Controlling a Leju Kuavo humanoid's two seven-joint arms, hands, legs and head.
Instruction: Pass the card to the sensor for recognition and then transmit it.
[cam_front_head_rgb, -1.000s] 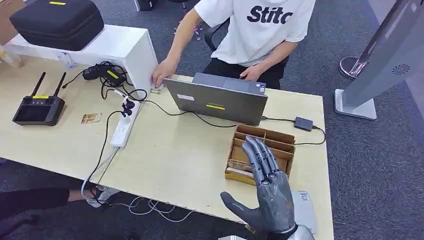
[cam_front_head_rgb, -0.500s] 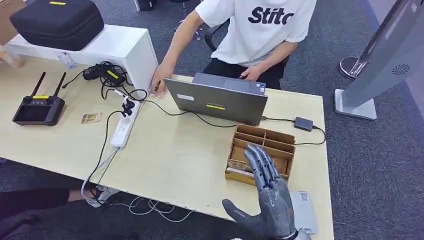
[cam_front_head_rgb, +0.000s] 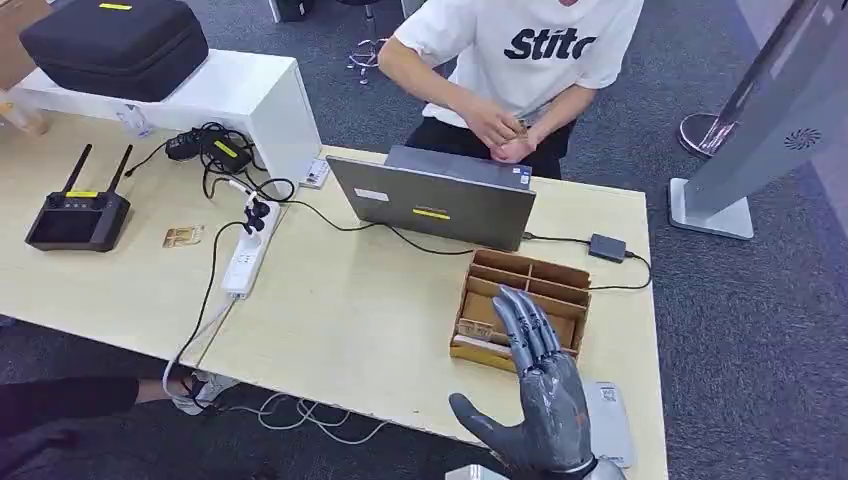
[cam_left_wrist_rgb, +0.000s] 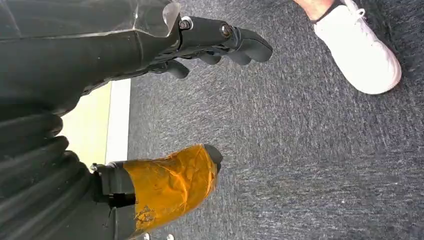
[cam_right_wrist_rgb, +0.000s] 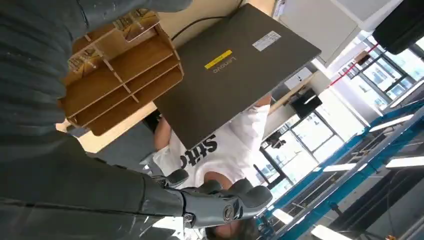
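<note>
While right hand (cam_front_head_rgb: 535, 395) hovers, cards (cam_front_head_rgb: 484, 344) lie beneath its fingertips.

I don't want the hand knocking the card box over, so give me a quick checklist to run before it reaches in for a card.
1. Right hand empty, fingers spread: ok.
2. Right hand lined up over the wooden card box: ok, its fingertips overlap the near compartments in the head view.
3. Cards present in the box: ok, some lie in the near slots; which one to take, cannot tell.
4. Sensor free on the table beside the hand: ok, partly hidden by the wrist.
5. Laptop and its cable out of the reach path: ok, both behind the box.
6. Left hand out of the way: ok, it hangs over the carpet.
</note>
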